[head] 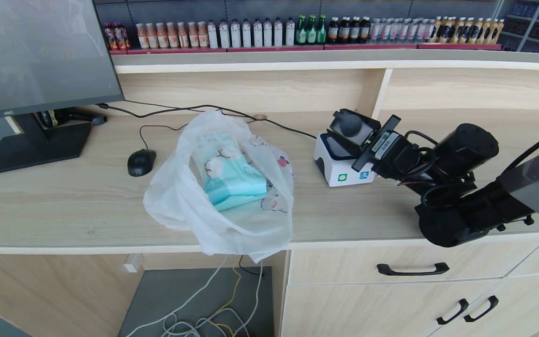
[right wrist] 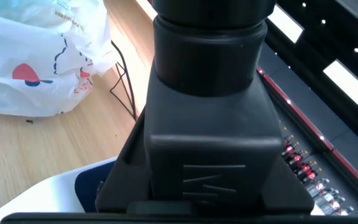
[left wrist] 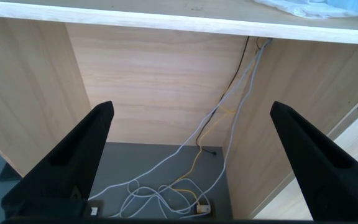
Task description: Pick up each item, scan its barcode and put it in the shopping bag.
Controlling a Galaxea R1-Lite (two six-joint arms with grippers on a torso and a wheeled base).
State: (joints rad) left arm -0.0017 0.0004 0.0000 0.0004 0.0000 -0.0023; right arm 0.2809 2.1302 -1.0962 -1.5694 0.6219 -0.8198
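Right gripper (head: pixel 362 136) clamps a dark bottle at the scanner (head: pixel 350 125) right of the shopping bag (head: pixel 222 215); left gripper (left wrist: pixel 191 106) gapes wide below the bag. Mouse (head: pixel 141 162) sits left of the bag, cables (head: pixel 176 108) behind it; the pack (head: pixel 232 180) inside has unreadable print.

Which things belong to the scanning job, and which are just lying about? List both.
Job: shopping bag, teal packet inside it, scanner, dark bottle at the scanner.
Lying about: mouse, monitor, cables on the counter, drinks on the back shelf.
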